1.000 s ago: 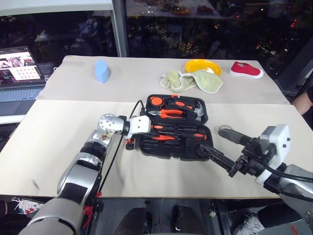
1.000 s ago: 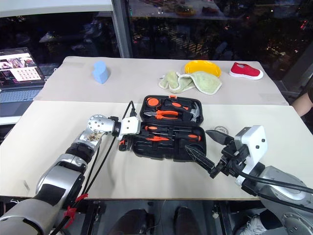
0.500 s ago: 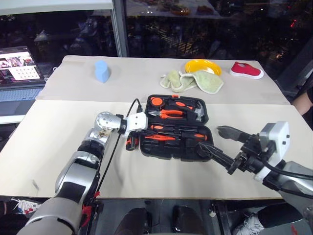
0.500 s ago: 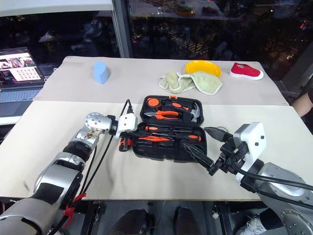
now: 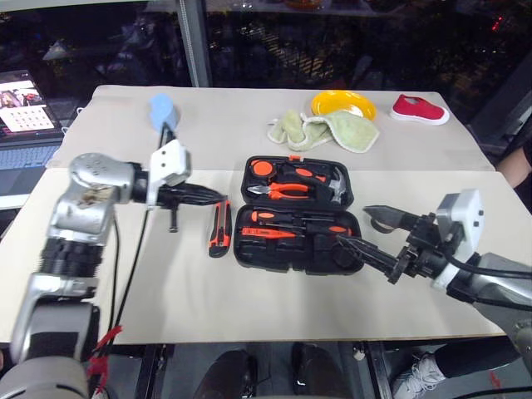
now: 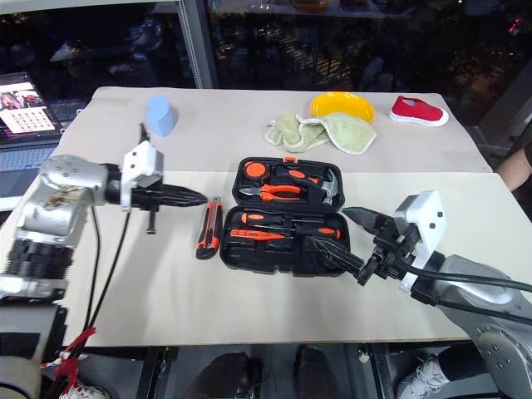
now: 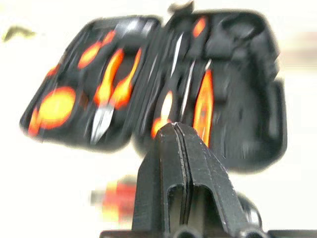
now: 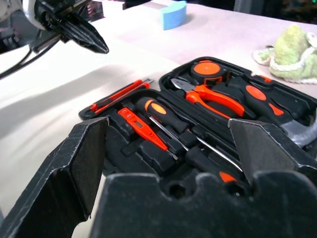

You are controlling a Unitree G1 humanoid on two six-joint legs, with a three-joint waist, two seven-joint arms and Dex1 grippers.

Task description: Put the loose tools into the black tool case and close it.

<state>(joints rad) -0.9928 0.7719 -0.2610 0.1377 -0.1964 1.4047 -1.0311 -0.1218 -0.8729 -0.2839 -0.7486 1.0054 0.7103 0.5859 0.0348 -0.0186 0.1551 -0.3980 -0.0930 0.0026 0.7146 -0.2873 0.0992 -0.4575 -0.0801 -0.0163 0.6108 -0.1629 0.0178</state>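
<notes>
- Knife first: the orange-and-black utility knife (image 5: 219,229) lies on the counter just beside the black tool case (image 5: 293,252), on the side toward the counter's left edge. I think it is the one loose tool left out.
- The case sits open near the middle of the counter, so tools can go in. Screwdrivers (image 5: 287,226) lie in the near half. Pliers (image 5: 287,191) and a hammer (image 5: 332,187) rest in the far half.
- My left gripper (image 5: 208,197) hangs above the counter near the knife, jaws pressed together and holding nothing.
- My right gripper (image 5: 352,225) waits at the case's right end with its jaws spread wide, maybe ready to steady it.
- The counter is pale and smooth. Near its far edge are a blue block (image 5: 160,110), green cloths (image 5: 328,130), a yellow plate (image 5: 342,103) and a red shoe (image 5: 418,109). Dark windows stand behind.
</notes>
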